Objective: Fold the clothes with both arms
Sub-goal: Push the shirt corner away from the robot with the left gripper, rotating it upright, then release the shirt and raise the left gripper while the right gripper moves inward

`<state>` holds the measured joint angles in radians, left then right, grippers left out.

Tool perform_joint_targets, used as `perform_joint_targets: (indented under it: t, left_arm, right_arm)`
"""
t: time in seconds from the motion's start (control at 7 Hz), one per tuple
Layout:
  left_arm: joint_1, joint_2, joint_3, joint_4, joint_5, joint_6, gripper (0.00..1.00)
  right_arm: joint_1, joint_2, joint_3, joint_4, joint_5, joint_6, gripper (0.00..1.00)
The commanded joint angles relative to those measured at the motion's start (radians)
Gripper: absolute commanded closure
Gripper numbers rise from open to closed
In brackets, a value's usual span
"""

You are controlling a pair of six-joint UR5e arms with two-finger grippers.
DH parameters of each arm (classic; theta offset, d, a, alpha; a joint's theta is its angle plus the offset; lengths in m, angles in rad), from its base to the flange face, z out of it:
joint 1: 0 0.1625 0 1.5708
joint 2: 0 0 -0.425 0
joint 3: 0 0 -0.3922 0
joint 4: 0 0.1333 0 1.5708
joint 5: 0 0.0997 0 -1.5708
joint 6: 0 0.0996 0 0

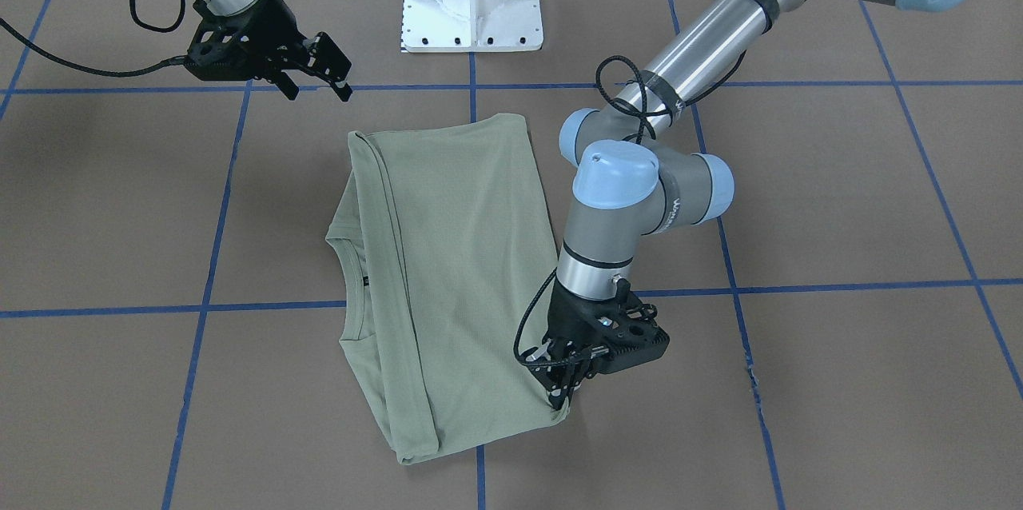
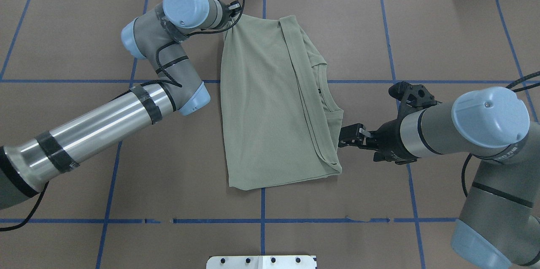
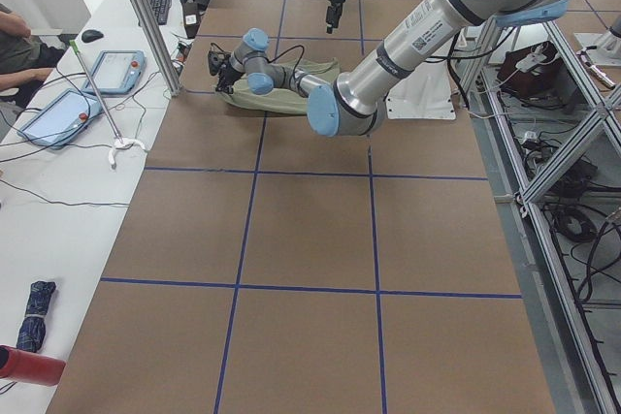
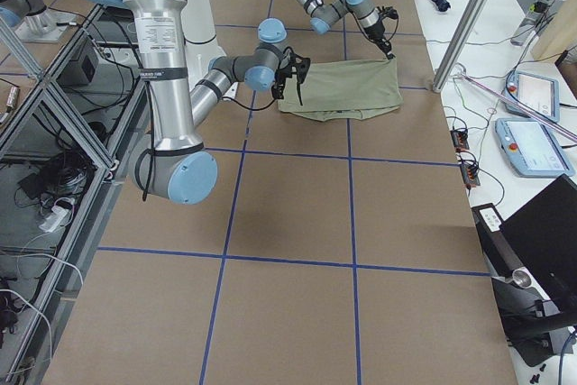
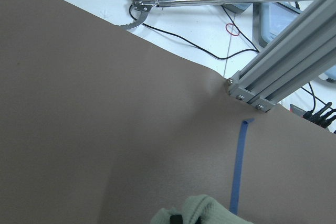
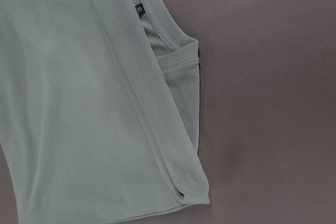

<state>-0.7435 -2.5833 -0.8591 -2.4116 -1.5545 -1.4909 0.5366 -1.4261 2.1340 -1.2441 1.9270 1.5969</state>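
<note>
Brown table [image 2: 443, 28] w/ green shirt [image 2: 265, 104] flat.

Left arm [image 2: 105, 121] and right arm [image 2: 434, 127] are basically twins: silver-grey tubes, light-blue joint caps, black tape bands, black cables. Left gripper [image 1: 563, 398] and right gripper [image 1: 320, 92] are all black.

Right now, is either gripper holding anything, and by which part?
The left gripper pinches the olive shirt at the corner farthest from the robot, on the edge opposite the collar. The right gripper hangs open, holding nothing.
</note>
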Motion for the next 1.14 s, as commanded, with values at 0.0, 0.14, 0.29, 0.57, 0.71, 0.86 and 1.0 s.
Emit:
perform_joint_targets:
  t: [0.0, 0.14, 0.29, 0.57, 0.71, 0.86, 1.0]
  left_arm:
    - [0.003, -0.009, 0.028, -0.018, 0.036, 0.102, 0.01]
    - [0.003, -0.009, 0.028, -0.015, 0.037, 0.118, 0.00]
    - [-0.007, -0.009, 0.023, -0.014, 0.034, 0.202, 0.00]
    - [-0.042, 0.015, -0.076, 0.023, -0.145, 0.224, 0.00]
    - [-0.060, 0.073, -0.194, 0.092, -0.270, 0.263, 0.00]
    - [-0.069, 0.183, -0.380, 0.183, -0.310, 0.287, 0.00]
    - [-0.076, 0.284, -0.555, 0.265, -0.343, 0.337, 0.00]
  right_arm:
    - [-0.001, 0.001, -0.006, 0.000, -0.002, 0.000, 0.00]
    - [-0.001, 0.003, -0.012, 0.000, -0.002, 0.002, 0.00]
    - [-0.001, 0.003, -0.020, 0.000, -0.003, 0.000, 0.00]
    - [-0.006, 0.025, -0.057, -0.005, -0.016, -0.003, 0.00]
    - [-0.012, 0.065, -0.106, -0.030, -0.028, -0.008, 0.00]
    - [-0.036, 0.170, -0.132, -0.192, -0.057, -0.017, 0.00]
    - [-0.052, 0.285, -0.184, -0.339, -0.059, -0.078, 0.00]
